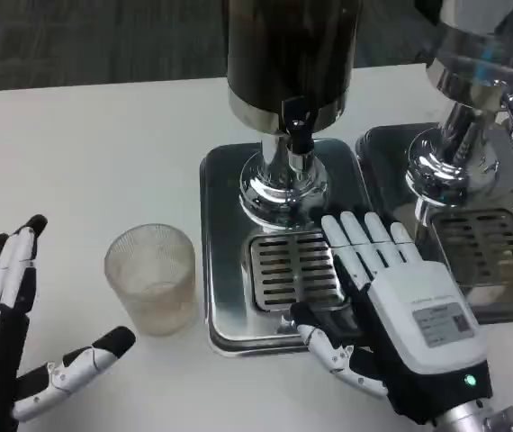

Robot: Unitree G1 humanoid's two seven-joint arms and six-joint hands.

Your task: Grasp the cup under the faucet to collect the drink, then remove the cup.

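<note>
The cup (152, 279) stands upright on the white table (85, 153), just left of the steel drip tray (225, 324) and apart from it, not under the faucet (298, 133). It is a clear ribbed tumbler; whether it holds any drink cannot be told. The faucet, a dark spout, projects from the base of the dark dispenser (291, 54), which stands on a chrome pedestal (283, 184) at the back of the tray. Below the faucet lies the slotted grate (291, 270), with nothing standing on it. The left hand (9, 324) is at the lower left, palm toward the cup, its fingers straight and spread wide, the thumb reaching toward the cup's base without touching; it holds nothing. The right hand (391, 301) hovers back upward over the right part of the grate and the tray's front right corner, fingers extended flat and close together, pointing toward the pedestal, thumb out to the left at the tray's front edge; it holds nothing. To the right stands a second dispenser (472, 81) on its own tray (508, 310), touching or nearly touching the first tray.
</note>
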